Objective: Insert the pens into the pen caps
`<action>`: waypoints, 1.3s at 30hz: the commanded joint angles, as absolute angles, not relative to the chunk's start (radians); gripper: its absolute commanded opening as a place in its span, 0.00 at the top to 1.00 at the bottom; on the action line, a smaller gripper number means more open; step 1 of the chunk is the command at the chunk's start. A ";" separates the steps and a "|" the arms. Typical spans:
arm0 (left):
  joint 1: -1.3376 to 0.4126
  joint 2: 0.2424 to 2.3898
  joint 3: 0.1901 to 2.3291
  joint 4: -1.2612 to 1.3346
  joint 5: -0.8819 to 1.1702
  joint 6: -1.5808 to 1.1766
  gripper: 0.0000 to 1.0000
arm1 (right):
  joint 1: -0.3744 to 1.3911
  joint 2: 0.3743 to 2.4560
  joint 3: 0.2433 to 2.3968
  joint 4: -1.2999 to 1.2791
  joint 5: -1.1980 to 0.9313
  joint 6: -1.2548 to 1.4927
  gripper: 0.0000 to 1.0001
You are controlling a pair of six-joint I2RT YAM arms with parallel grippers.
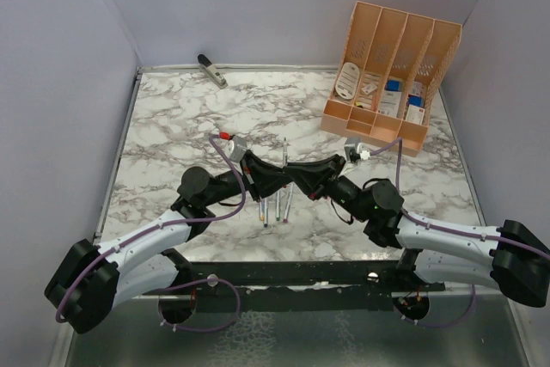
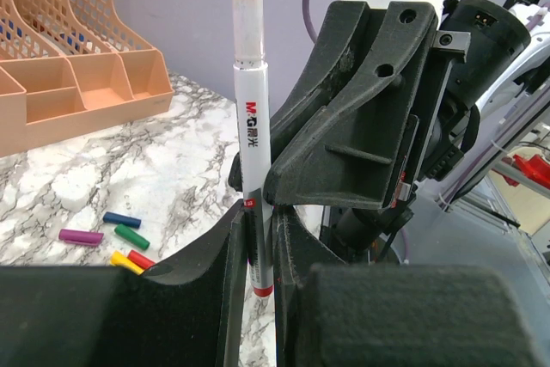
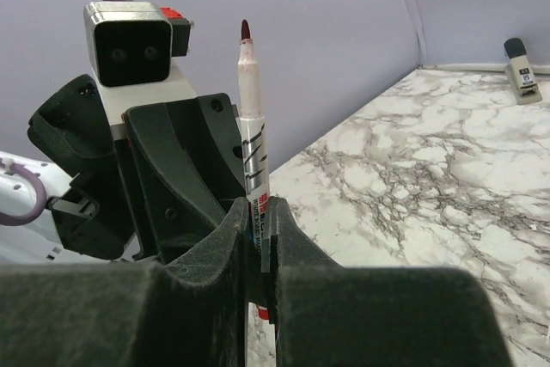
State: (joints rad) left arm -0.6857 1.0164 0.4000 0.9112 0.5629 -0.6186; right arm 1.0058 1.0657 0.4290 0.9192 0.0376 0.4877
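Observation:
One white pen (image 2: 252,139) stands upright between the two arms, its red tip (image 3: 245,30) up and a red band at its lower end. My left gripper (image 2: 259,234) is shut on its lower barrel. My right gripper (image 3: 258,217) is shut on the same pen (image 3: 254,139) from the opposite side, so the two grippers (image 1: 288,174) face each other at mid-table. Four more pens (image 1: 277,206) lie on the marble just in front of them. The pen caps lie loose to the left in the left wrist view: purple (image 2: 82,235), blue (image 2: 123,219), green (image 2: 131,236), yellow (image 2: 125,260), red (image 2: 143,259).
An orange desk organiser (image 1: 391,66) holding small items stands at the back right. A grey tube with a black cap lies at the back left by the wall.

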 commanded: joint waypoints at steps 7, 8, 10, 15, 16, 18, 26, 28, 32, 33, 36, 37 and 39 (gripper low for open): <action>-0.689 1.020 0.443 0.807 0.484 -0.544 1.00 | 1.008 0.992 0.484 0.801 0.033 0.400 0.70; -0.689 1.018 0.445 0.780 0.467 -0.539 1.00 | 1.008 0.973 0.489 0.776 0.041 0.387 0.65; -0.688 1.013 0.452 0.721 0.445 -0.522 1.00 | 1.007 0.927 0.496 0.731 0.062 0.359 0.52; -0.689 0.992 0.436 0.612 0.373 -0.503 1.00 | 1.008 0.780 0.503 0.583 0.168 0.300 0.42; -0.689 0.983 0.427 0.600 0.364 -0.497 1.00 | 1.008 0.750 0.503 0.544 0.210 0.283 0.43; -0.689 0.954 0.408 0.581 0.343 -0.485 1.00 | 1.008 0.704 0.514 0.438 0.333 0.276 0.43; -0.689 0.813 0.381 0.326 0.233 -0.426 1.00 | 1.006 0.873 0.725 -0.253 0.739 0.397 0.83; -0.689 0.806 0.396 0.244 0.208 -0.421 1.00 | 1.005 0.947 0.743 -0.330 0.724 0.447 0.84; -0.688 0.820 0.424 0.123 0.162 -0.455 1.00 | 0.977 1.096 0.760 -0.410 0.687 0.562 0.97; -0.688 0.823 0.427 0.112 0.164 -0.456 1.00 | 0.965 1.123 0.762 -0.415 0.663 0.566 0.98; -0.689 0.809 0.399 0.141 0.188 -0.456 1.00 | 0.937 1.181 0.750 -0.378 0.583 0.544 0.99; -0.689 0.797 0.390 0.151 0.186 -0.453 1.00 | 0.933 1.197 0.744 -0.368 0.570 0.543 0.99; -0.688 0.769 0.373 0.162 0.184 -0.450 1.00 | 0.924 1.218 0.730 -0.349 0.547 0.546 0.95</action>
